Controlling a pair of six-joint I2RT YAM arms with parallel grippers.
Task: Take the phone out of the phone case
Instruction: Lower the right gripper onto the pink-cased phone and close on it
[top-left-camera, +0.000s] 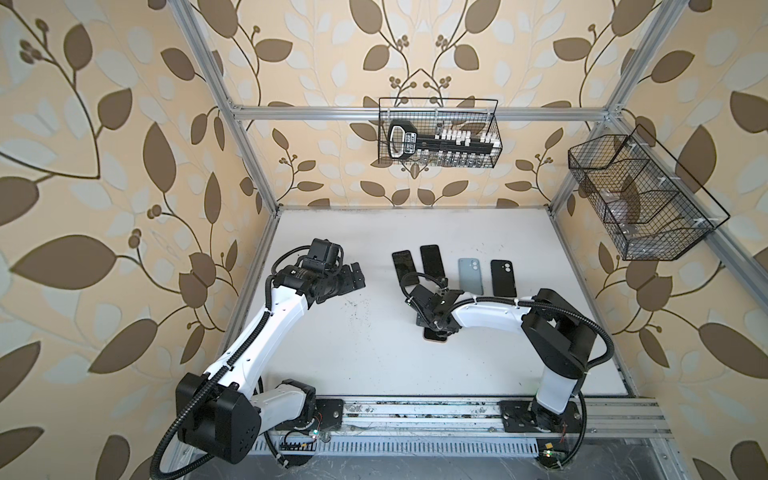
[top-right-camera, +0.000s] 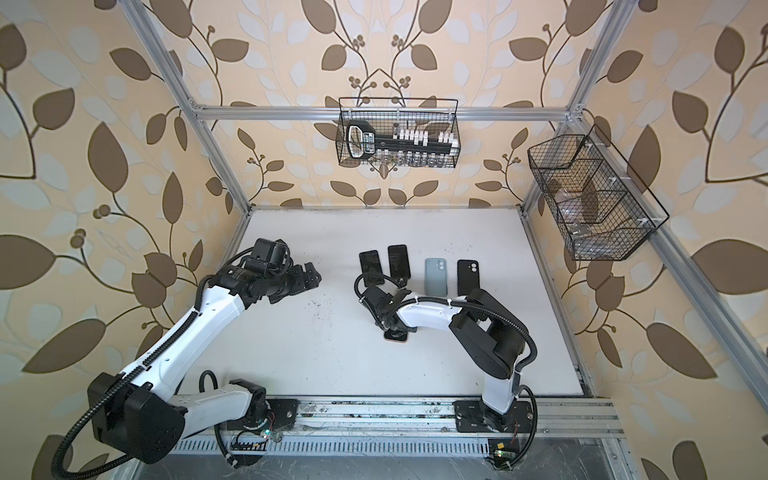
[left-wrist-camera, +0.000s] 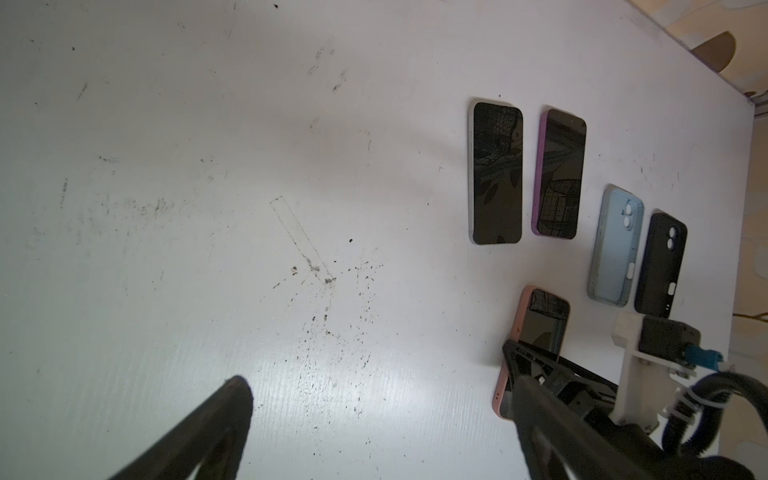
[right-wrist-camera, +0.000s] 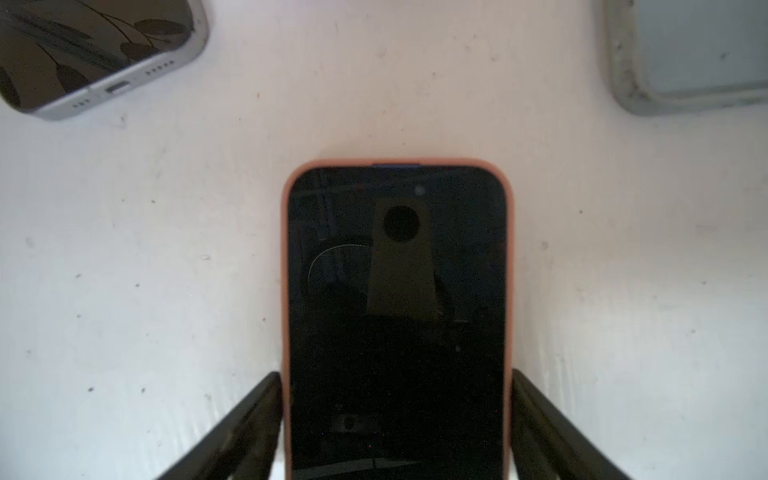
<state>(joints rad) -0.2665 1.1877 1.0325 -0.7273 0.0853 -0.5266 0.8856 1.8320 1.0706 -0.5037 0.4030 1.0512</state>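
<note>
Back wire basket (top-left-camera: 438, 133), hung on rear rail: black tool (top-left-camera: 401, 139) w/ a row of white bits inside. Side wire basket (top-left-camera: 640, 199) on the right frame has 3 compartments; sth clear is in there, can't tell what.

Pink case (right-wrist-camera: 285, 291) lies flat on the table (top-left-camera: 353, 365) w/ the phone (right-wrist-camera: 397, 332) seated in it, screen up, nearer the front than the other items. Behind it, in a row: grey phone (left-wrist-camera: 496, 174), purple-edged phone (left-wrist-camera: 559, 174), light-blue case (top-left-camera: 470, 276), black case (top-left-camera: 503, 277). Both of those cases are empty.

Right gripper (right-wrist-camera: 395, 382): jaws partway apart, straddling the middle of the pink case, one finger at each long side, right at the edges. Can't tell if it's actually squeezing.

Left gripper (top-left-camera: 354, 279): spread wide, holding nothing, above the table, well apart from the phones.

Right arm reaches from the front-right base in toward the middle, wrist bent down over the phone. Left arm stretches toward the back left, forearm angled up, wrist pointing at the middle.
</note>
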